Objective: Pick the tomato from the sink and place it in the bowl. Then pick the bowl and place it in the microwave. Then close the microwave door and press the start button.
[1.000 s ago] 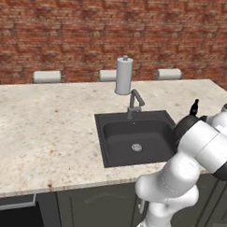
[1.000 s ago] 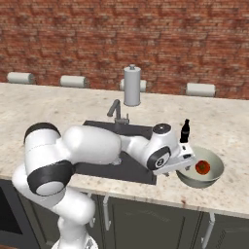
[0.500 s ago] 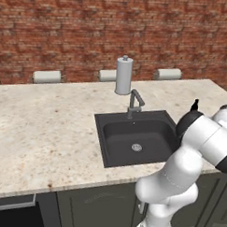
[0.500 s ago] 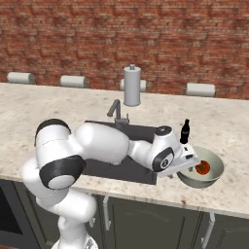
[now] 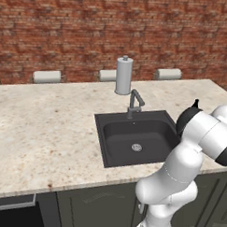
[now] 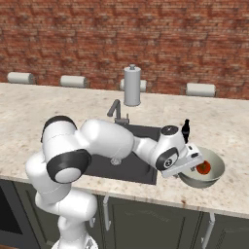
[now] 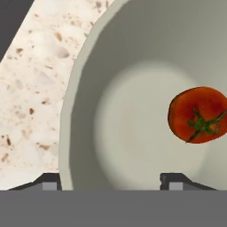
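Observation:
The bowl [image 6: 208, 182] stands on the counter right of the sink [image 6: 142, 170], with the red-orange tomato [image 6: 204, 167] lying inside it. In the hand view the tomato [image 7: 198, 114] rests at the right of the bowl's [image 7: 88, 93] whitish inside. My gripper [image 6: 189, 168] hangs open at the bowl's left rim. In the hand view the gripper [image 7: 111, 181] straddles that rim, one fingertip [image 7: 48, 181] outside over the counter and the other inside. The dark sink [image 5: 114, 134] holds nothing but its silver drain [image 5: 136, 147].
A grey faucet [image 5: 134, 103] and a tall silver canister [image 5: 124, 75] stand behind the sink. A small black bottle [image 6: 185, 129] stands just behind the bowl, close to my hand. White rolls [image 5: 47, 76] lie along the brick wall. The counter's front edge runs just before the bowl.
My arm's elbow has swung right and risen while the hand settled slightly lower at the bowl's left rim. The tomato and the bowl have stayed put.

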